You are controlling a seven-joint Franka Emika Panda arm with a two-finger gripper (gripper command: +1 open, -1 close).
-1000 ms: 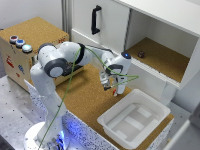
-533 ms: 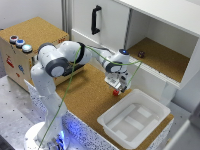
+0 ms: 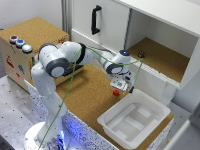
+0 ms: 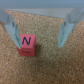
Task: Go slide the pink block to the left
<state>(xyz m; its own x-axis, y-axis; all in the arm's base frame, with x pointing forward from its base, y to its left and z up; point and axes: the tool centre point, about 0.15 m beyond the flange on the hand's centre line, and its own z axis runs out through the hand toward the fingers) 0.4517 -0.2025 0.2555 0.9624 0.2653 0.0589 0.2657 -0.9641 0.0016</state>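
The pink block (image 3: 116, 92) is a tiny reddish cube lying on the cork tabletop (image 3: 90, 95), just in front of the cabinet. In the wrist view the pink block (image 4: 27, 44) shows a dark letter on its top face. My gripper (image 3: 125, 88) hangs low over it, pointing down and open. In the wrist view the gripper (image 4: 38, 44) straddles the block. One finger (image 4: 13, 31) stands right beside the block, while the other finger (image 4: 65, 31) is well apart from it. Nothing is held.
A white plastic tray (image 3: 111, 121) sits close by on the exterior view's right of the block. The white cabinet (image 3: 107, 37) rises behind, and a small dark object (image 3: 141, 53) lies on its open shelf. A wooden box with coloured buttons (image 3: 20, 42) stands at the far left.
My gripper has shifted a little toward the exterior view's right and turned above the block. The block itself has not moved.
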